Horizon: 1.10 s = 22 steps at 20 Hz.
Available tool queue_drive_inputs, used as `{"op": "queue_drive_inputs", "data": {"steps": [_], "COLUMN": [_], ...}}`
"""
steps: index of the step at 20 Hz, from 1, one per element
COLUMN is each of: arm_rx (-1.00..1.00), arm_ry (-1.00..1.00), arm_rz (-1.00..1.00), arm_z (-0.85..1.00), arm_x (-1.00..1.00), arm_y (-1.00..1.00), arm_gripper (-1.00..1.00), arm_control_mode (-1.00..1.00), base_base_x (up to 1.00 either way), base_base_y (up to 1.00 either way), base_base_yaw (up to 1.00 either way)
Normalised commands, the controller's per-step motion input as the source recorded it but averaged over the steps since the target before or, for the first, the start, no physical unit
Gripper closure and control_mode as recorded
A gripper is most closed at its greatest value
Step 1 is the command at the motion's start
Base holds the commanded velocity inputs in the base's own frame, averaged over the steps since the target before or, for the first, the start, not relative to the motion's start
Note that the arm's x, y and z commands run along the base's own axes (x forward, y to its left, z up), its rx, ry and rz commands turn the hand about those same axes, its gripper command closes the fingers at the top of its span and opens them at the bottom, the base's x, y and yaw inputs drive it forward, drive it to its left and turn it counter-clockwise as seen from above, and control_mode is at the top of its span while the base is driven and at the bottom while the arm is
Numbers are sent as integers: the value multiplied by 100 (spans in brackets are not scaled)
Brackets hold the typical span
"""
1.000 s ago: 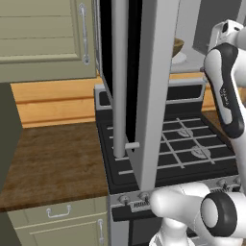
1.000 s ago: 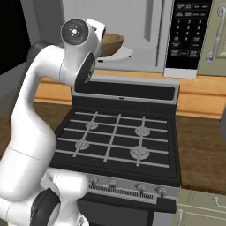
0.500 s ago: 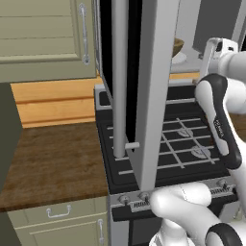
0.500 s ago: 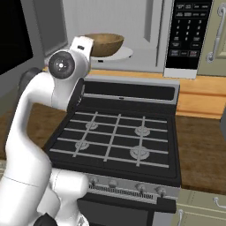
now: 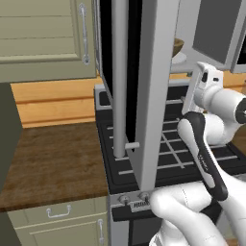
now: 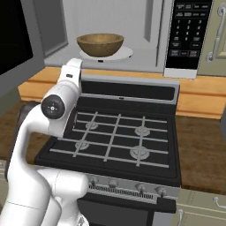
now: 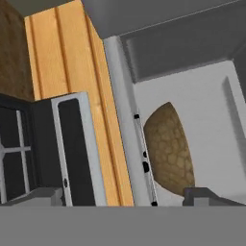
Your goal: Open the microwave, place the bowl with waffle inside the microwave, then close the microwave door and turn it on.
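Observation:
The microwave (image 6: pixel 132 26) stands open above the stove. Inside it, the tan-brown bowl with waffle (image 6: pixel 100 44) sits on the white turntable (image 6: pixel 126 54); its rim hides what lies in it. The microwave door (image 5: pixel 153 96) is swung wide out to the left, its long silver handle (image 5: pixel 120 81) facing the left base view. My gripper (image 7: pixel 127 197) is open with nothing between its fingers. It hovers below and in front of the microwave's opening, pointing up at the bowl (image 7: pixel 168 149). In the right base view the gripper (image 6: pixel 73 65) hangs over the stove's back left.
The black gas stove (image 6: pixel 119 137) lies under the arm, with knobs along its front. The microwave's control panel (image 6: pixel 187 35) is on the right. Beige cabinets (image 5: pixel 43 38) flank the microwave and wooden counter (image 5: pixel 53 163) runs on both sides of the stove.
The arm has drawn back and down from the microwave's opening to a spot over the stove. The gripper stays open and the bowl stays on the turntable.

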Motion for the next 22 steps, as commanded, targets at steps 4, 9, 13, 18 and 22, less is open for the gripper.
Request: {"op": "queue_drive_inputs", "data": {"steps": [4,9,13,18,22], "arm_rx": [-6,-7,-6,-3,-5], "arm_ry": [-6,-8,-11,-19,-15], "arm_rz": [0,0,0,0,0], "arm_z": [-33,-35,-44,-23,-27], "arm_x": [0,-1,-2,-24,-11], "arm_y": [33,46,44,19,33], "arm_gripper": [-100,-100,-100,-100,-100], "arm_control_mode": [-100,-100,-100,-100,-100], "base_base_x": [0,0,0,0,0], "base_base_y": [0,0,0,0,0], "base_base_yaw": [0,0,0,0,0]}}
